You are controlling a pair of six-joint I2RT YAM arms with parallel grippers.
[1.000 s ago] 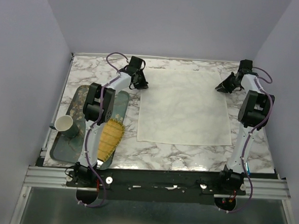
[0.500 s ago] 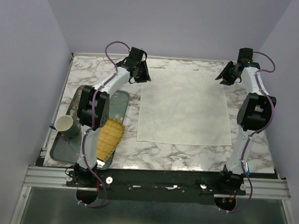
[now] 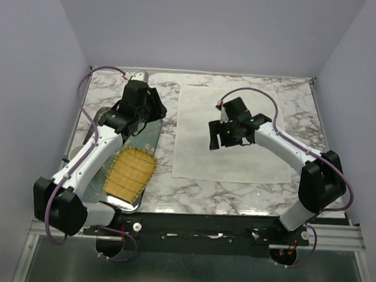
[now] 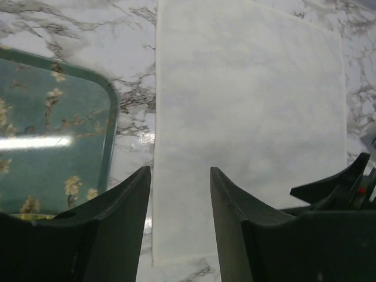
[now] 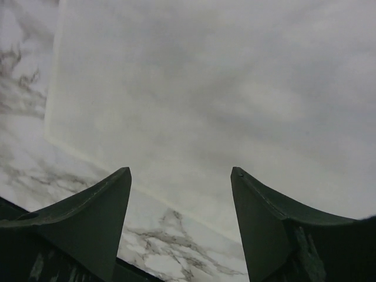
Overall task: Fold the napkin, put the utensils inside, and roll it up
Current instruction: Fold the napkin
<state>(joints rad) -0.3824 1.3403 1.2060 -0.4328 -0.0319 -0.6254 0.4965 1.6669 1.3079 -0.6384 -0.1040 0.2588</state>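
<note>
The napkin (image 3: pixel 237 166) lies flat on the marble table (image 3: pixel 191 195), right of centre. It is close to square, edges parallel to the table's. The right gripper (image 5: pixel 179 170) hangs above it, jaws apart and empty. The left gripper (image 4: pixel 179 168), also parted and holding nothing, is over the green tray (image 3: pixel 151 129) beside the napkin's left edge.

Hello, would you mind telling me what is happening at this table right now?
Two robot arms are to fold a napkin, which lies flat and unfolded on the marble table. The right arm hovers over it, the left arm over the tray holding a yellow mat. Both have open, empty jaws.
</note>
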